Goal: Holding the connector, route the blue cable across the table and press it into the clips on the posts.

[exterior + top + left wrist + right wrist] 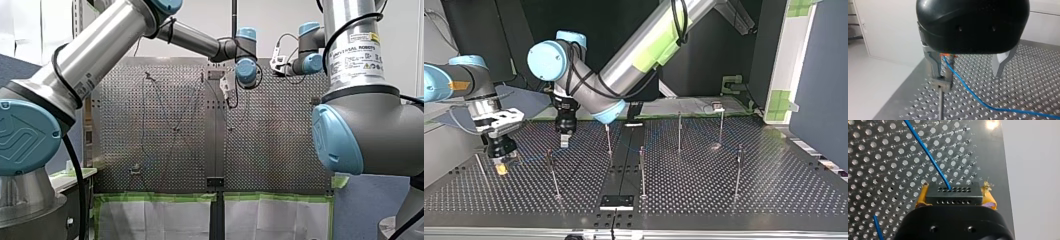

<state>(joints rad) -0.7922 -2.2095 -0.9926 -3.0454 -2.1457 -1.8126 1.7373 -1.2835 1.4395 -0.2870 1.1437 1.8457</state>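
You have a shiny metal surface (734,200) full of little round holes. A dark strip (624,155) runs down its middle. A small black plate (616,201) sits at one end of the strip, right at the surface's edge. Thin posts (642,172) stand up from the holes: two just beside the strip, the others farther out on both sides of it. A blue cable (1003,110) lies across some of the holes.

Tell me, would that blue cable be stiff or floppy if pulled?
Probably floppy: the blue cable droops in a loose curve to the table. Likely light, being so thin. Slightly springy perhaps: it leaves the connector in a smooth arc.
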